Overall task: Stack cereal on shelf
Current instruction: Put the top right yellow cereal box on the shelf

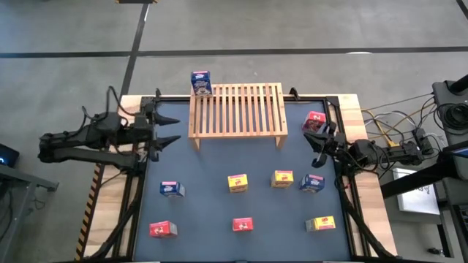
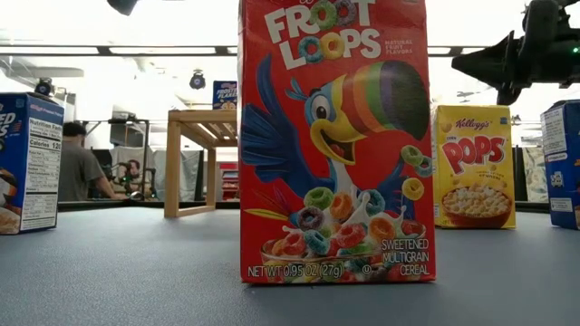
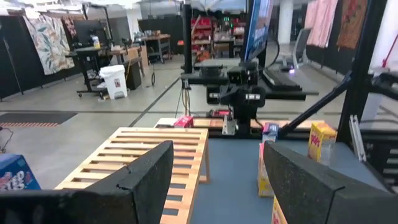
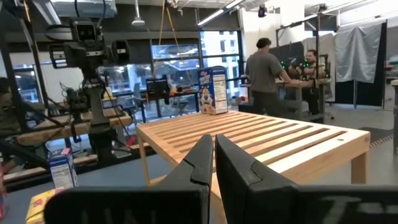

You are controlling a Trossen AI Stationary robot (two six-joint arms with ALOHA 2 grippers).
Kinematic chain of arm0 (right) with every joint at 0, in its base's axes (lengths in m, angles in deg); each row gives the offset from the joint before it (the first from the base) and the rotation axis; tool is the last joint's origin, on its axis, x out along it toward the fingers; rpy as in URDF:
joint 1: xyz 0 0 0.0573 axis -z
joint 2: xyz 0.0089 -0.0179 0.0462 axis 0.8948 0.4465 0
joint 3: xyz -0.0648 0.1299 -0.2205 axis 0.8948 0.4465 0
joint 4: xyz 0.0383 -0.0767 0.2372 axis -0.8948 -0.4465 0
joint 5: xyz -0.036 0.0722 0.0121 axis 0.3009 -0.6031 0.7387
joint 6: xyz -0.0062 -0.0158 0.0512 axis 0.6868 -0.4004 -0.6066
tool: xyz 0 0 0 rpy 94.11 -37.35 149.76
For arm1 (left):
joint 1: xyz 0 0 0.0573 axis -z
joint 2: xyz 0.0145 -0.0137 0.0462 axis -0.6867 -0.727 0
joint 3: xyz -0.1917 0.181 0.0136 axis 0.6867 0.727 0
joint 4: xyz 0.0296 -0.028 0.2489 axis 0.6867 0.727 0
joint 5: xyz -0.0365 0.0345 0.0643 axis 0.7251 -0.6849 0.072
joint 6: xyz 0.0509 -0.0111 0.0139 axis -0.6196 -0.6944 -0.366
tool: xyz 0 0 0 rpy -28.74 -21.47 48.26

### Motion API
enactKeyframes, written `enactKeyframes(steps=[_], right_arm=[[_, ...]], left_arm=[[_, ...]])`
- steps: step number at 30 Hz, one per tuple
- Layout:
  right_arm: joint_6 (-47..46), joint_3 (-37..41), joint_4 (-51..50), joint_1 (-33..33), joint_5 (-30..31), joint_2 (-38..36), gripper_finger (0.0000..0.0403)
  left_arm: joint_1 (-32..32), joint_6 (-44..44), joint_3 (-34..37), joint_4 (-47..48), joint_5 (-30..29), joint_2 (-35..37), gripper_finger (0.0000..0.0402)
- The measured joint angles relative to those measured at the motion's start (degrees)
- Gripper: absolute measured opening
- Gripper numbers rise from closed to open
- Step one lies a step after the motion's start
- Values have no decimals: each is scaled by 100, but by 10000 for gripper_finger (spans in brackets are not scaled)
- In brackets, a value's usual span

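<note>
**Cereal: nine boxes counted, one on the shelf**

Cereal boxes number nine in your overhead view: three blue, three red, three yellow. One blue box (image 1: 201,82) stands upright on the far left corner of the shelf (image 1: 237,110), the slatted wooden rack at the back of the counter (image 1: 212,219).

One red box (image 1: 314,120) sits off the shelf's right end, just beside your right tool (image 1: 319,144). The other seven are spread over the near half of the counter. In the middle row, left to right, you have a blue box (image 1: 172,188), a yellow box (image 1: 238,183), a second yellow (image 1: 283,178) and a second blue (image 1: 312,183). In the near row lie a red box (image 1: 163,229), another red (image 1: 243,224) and the third yellow (image 1: 320,223).

Your left tool (image 1: 172,130) hovers off the shelf's left end with its fingers (image 3: 149,177) apart and nothing between them. Your right tool has its fingers (image 4: 198,163) pressed together, empty, pointing toward the shelf.

From counter height, a red Froot Loops box (image 2: 333,140) fills the foreground.
</note>
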Motion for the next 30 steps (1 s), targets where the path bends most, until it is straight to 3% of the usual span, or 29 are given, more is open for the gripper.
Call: enactKeyframes(steps=[7, 13, 22, 30], right_arm=[[-141, -56, -32, 0, -6, 59, 9], [91, -499, -277, -3, -413, 406, 18], [-308, -1687, -1888, -3, -466, 1506, 99], [-211, -2394, -2400, -3, -570, 2469, 149]], left_arm=[[0, 65, 5, 188, 0, 291, 233], [0, 369, 232, 218, -149, 295, 233], [0, 325, 579, 116, -153, 474, 233], [2, 122, 840, -287, -240, 603, 233]])
